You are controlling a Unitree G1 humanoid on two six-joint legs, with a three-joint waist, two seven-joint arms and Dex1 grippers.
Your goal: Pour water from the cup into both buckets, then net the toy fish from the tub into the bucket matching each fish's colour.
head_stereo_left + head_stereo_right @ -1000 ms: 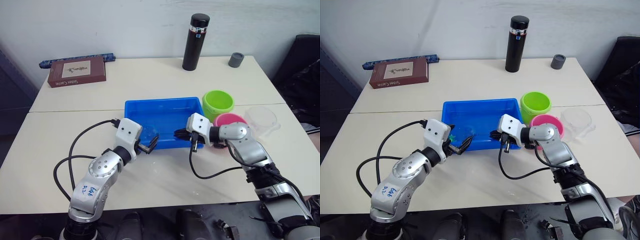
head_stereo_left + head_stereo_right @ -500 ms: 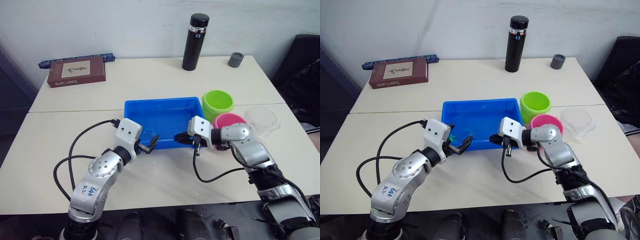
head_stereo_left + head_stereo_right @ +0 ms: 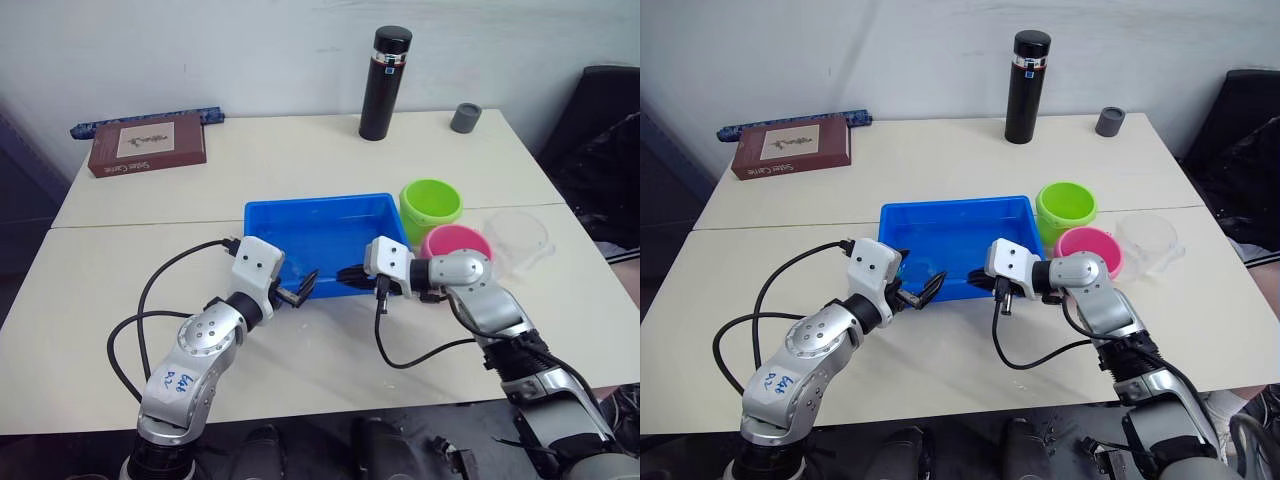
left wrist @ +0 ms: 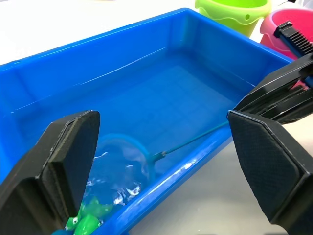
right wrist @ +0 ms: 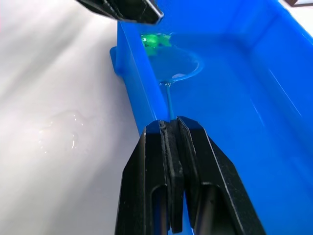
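The blue tub [image 3: 320,201] holds water in the middle of the table. The net's light blue hoop [image 4: 124,157] lies in the water at the tub's near left corner. Its thin handle [image 4: 193,141] runs over the front wall into my right gripper [image 3: 349,277], which is shut on it. A green toy fish [image 5: 155,40] floats just beside the hoop. My left gripper [image 3: 300,290] is open at that same corner, its fingers [image 4: 66,161] wide apart. The green bucket [image 3: 431,205] and the pink bucket [image 3: 457,243] stand right of the tub, with the clear cup [image 3: 520,236] beyond them.
A tall black flask [image 3: 384,70] and a small grey cup [image 3: 465,117] stand at the back of the table. A brown book [image 3: 147,145] lies at the back left. A small wet patch [image 5: 58,134] marks the table in front of the tub.
The whole picture has shifted slightly to the left. My right gripper has moved a little at the tub's front wall, still holding the net handle. The left arm has stayed still.
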